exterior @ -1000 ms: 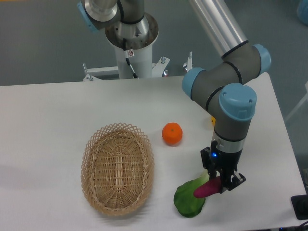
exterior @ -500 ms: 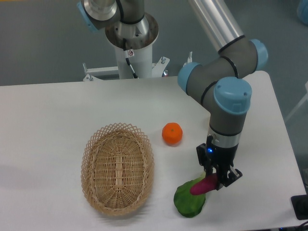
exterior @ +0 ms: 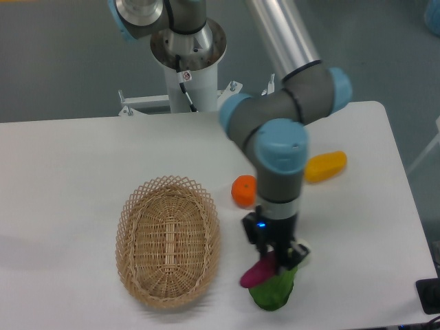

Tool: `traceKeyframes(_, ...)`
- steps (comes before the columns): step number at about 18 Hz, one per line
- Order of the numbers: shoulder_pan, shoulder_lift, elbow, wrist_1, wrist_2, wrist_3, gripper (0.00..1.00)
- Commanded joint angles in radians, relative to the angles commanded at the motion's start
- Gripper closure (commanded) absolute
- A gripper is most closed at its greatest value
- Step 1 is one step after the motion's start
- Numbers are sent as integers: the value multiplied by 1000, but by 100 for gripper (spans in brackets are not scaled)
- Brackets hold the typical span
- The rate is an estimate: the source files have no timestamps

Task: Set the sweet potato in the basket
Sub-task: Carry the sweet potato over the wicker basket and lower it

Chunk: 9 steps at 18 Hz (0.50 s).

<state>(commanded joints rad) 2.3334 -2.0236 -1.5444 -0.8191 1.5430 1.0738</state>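
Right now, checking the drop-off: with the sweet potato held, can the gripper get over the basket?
Probably yes. The gripper, shut on the sweet potato, sits just right of the basket; nothing stands between.

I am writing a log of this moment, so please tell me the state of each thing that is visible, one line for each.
gripper: shut on the sweet potato
sweet potato: held, not in the basket
basket: upright, empty
orange: on the table, partly hidden by the arm
yellow fruit: lying on the table
green leafy vegetable: lying on the table, under the gripper
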Motion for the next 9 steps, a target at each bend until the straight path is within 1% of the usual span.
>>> traceKeyframes(3,-38,66,-133,11,55,14,82)
traceKeyframes(5,-71,80,-178,9,107,20,81)
traceKeyframes(6,-98,82,-192,9,141,18,80)
traceKeyframes(7,-135,77,-200,11,166,12,79)
traceKeyframes(9,-160,66,-212,12,195,8,77)
